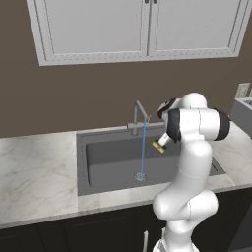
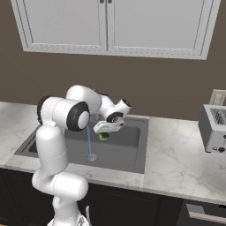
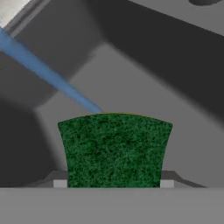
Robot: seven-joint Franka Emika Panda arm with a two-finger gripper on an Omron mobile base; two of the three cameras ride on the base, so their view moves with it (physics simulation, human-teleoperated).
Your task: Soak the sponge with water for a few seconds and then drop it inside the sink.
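1. We've got the sponge [image 3: 114,148] clamped in the end effector [image 1: 161,144], green side facing the hand camera, so the pickup part is done.
2. It hangs over the sink [image 1: 113,160], up above the basin floor and just to the right of the water [image 1: 143,147] running from the faucet [image 1: 139,115].
3. In the hand view the stream runs behind the sponge's edge; we can't tell if it's actually getting wet.
4. Left, by our guess: get it properly soaked under the stream, then let go into the basin.
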